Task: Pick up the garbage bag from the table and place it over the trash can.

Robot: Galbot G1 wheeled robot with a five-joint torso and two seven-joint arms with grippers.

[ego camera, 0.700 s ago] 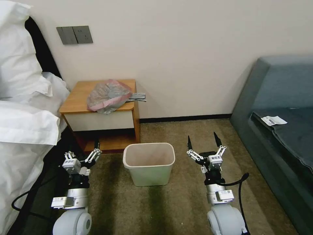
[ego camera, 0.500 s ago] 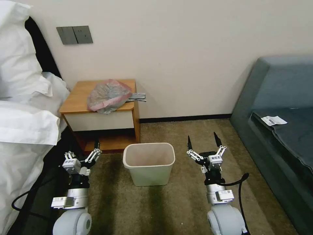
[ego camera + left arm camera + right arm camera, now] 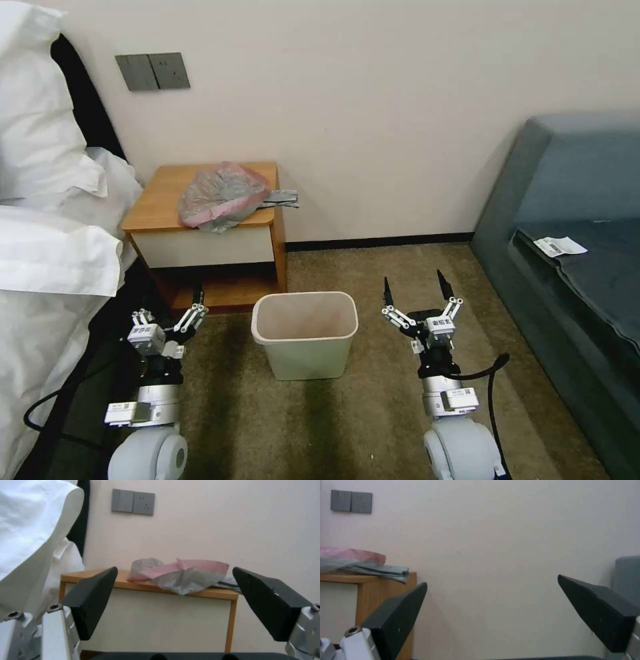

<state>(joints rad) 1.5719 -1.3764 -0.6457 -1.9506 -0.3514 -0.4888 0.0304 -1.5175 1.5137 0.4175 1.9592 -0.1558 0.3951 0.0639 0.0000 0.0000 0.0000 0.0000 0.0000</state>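
Well above the carpet, both tools (image 3: 170,303) (image 3: 413,283) hang open, pointing forward.

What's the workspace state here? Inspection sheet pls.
Surface: table against wall, beside bed.
Job's things: garbage bag crumpled on the table, overhanging front edge; trash can upright on carpet, unlined.
Clutter: folded grey item at the table's right edge, by the bag.
Grippers: left gripper open, before the table; right gripper open, right of the can.
Cables: black cable by right arm.
Surroundings: white bedding left, blue sofa right.
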